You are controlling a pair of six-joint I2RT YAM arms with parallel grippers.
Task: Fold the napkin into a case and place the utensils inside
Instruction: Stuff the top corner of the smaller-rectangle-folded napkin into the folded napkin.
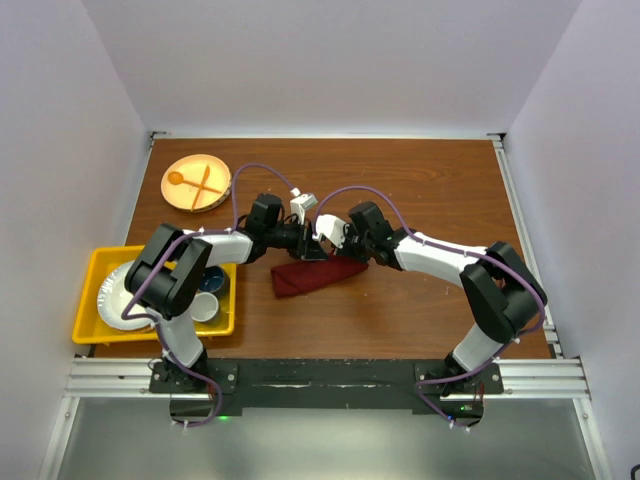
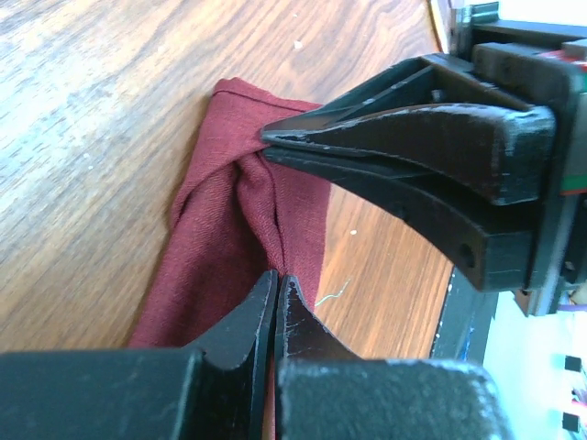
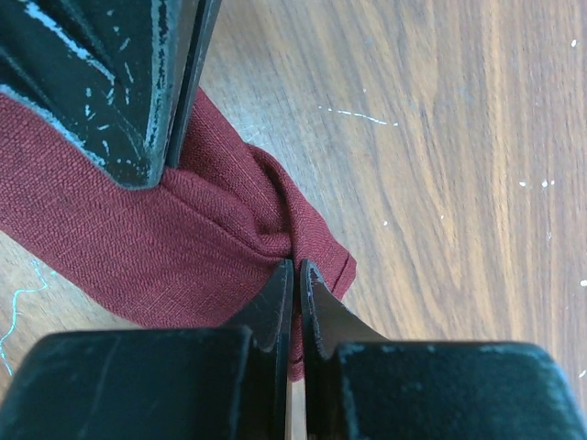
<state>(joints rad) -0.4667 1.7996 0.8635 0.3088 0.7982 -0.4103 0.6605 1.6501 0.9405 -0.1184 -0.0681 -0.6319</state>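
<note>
Your left hand [image 2: 276, 277] is clenched on a gathered ridge of the maroon napkin [image 2: 220, 220]. Your right hand [image 3: 295, 268] is pinched shut on the same ridge just beside it, so the two sets of fingertips nearly meet. The napkin lies as a folded strip about midway across the counter [image 1: 420, 190].

The risk, as I judge it, is an uneven pull. The soft cloth could bunch or twist instead of creasing flat, or it could slip from one pinch and let the fold open. With the hands this close, a turn of either wrist could knock one into the other.

Near left of the napkin sits the yellow bin [image 1: 85, 310] of dishes, close by your left elbow. Right of the napkin is open wood, which is your best room. Far left of the napkin stands the plate [image 1: 186, 205] with the orange spoon and fork, and beyond it the counter's far edge meets the wall. You have no purple utensils in sight.
</note>
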